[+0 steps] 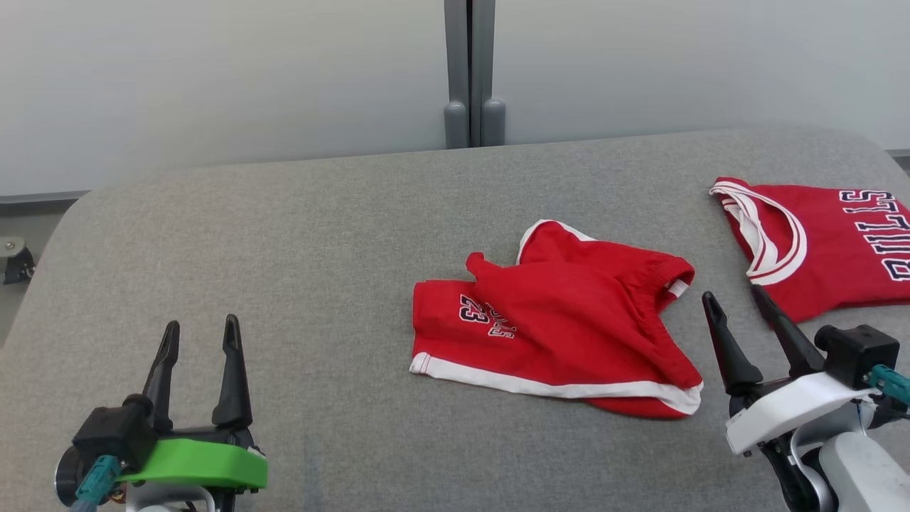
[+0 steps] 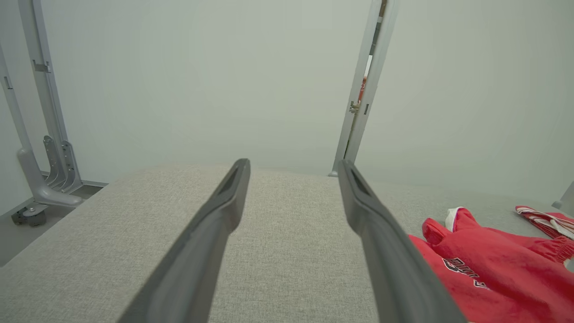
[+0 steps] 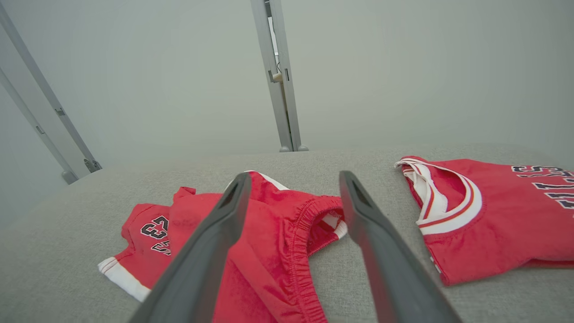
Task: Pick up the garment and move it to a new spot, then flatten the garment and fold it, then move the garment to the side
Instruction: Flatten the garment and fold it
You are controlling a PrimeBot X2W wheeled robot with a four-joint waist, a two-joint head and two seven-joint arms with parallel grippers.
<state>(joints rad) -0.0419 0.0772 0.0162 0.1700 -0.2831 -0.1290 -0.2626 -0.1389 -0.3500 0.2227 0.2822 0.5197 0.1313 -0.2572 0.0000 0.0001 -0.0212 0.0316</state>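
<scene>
Rumpled red shorts (image 1: 561, 334), jersey (image 1: 832, 249) just beyond spread right gripper (image 1: 732, 291); left gripper (image 1: 201, 323) spread, well apart

Bright, even light; soft shadows; sharp.

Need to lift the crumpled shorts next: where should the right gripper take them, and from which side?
Take the red shorts at the gathered waistband, coming from the robot's right with the right gripper. That edge bulges up and gapes toward its open fingers, so one finger could likely slip under; the hemmed leg lies flat.
</scene>
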